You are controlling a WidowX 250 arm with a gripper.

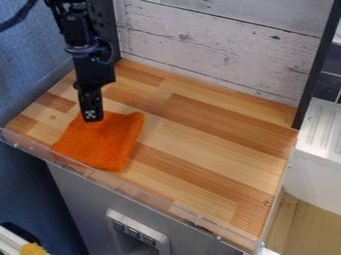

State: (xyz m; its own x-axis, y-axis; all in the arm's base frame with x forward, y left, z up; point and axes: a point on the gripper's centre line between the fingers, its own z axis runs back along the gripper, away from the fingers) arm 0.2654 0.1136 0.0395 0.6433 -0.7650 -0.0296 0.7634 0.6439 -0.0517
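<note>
Evidently, the end effector point(92, 116) hangs over the orange cloth's point(105, 144) back edge.

An orange cloth point(103, 144) lies folded and flat on the wooden counter's left side.

The tool point(92, 116) is hiding part of the orange cloth point(103, 144); edges are cutting off the arm point(83, 37) and a yellow object point(32, 249).

Wooden counter point(200, 137) (light and darker strips) | orange cloth point(103, 143) on top
</note>
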